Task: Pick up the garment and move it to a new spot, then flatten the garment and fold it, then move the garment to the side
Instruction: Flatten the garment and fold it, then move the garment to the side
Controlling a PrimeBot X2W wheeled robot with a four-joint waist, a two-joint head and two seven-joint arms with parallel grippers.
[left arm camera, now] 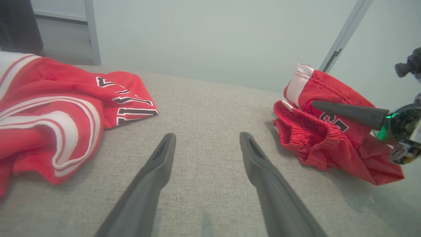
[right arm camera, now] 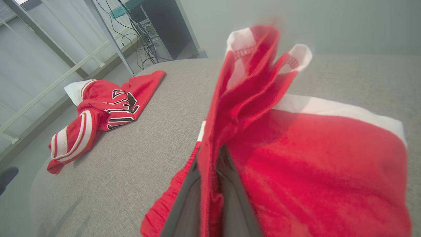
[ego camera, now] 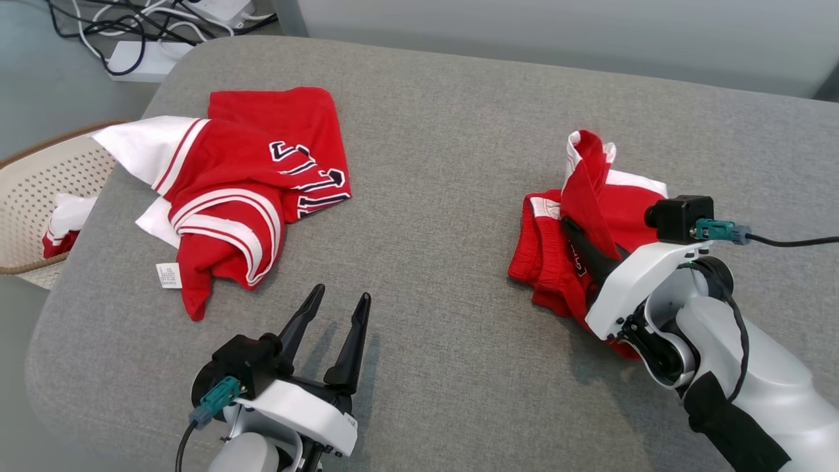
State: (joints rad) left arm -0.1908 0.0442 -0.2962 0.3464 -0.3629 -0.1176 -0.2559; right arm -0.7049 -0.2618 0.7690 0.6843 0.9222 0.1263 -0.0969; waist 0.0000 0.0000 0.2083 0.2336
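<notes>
The garment (ego camera: 626, 206) is a crumpled pair of red shorts with white trim, lying at the right of the grey padded surface (ego camera: 446, 151). My right gripper (ego camera: 569, 226) is shut on a fold of it, and part of the cloth stands up above the fingers. In the right wrist view the red fabric (right arm camera: 312, 158) is pinched between the right gripper's (right arm camera: 217, 154) two dark fingers. From the left wrist camera, the shorts (left arm camera: 312, 141) lie at the right. My left gripper (ego camera: 342, 294) hovers open near the front edge, holding nothing (left arm camera: 207, 135).
A second red garment, a jersey with white stripes and dark lettering (ego camera: 242, 190), lies spread at the left of the surface. A perforated beige basket (ego camera: 33, 190) with red and white cloth in it stands off the left edge. A power strip and cables (ego camera: 141, 59) lie on the floor behind.
</notes>
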